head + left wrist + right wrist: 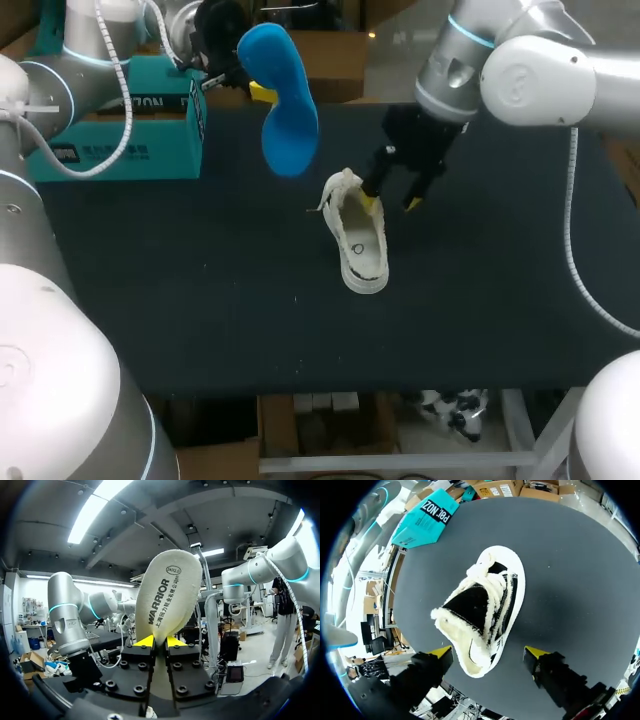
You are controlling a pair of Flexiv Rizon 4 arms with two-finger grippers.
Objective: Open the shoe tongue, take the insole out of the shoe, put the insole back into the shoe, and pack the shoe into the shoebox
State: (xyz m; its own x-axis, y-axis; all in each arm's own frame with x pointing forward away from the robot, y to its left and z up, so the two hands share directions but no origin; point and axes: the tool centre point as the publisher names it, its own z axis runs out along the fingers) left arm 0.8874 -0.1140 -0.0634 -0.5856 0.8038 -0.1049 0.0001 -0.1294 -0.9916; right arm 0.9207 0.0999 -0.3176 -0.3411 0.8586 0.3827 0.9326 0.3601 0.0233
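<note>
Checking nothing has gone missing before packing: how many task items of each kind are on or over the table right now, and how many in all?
shoe: 1
insole: 1
shoebox: 1
Total: 3

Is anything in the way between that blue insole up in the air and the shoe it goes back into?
Only the right hand: it hangs open over one end of the shoe. Between the insole, in the left hand, and the shoe, nothing else shows.
</note>
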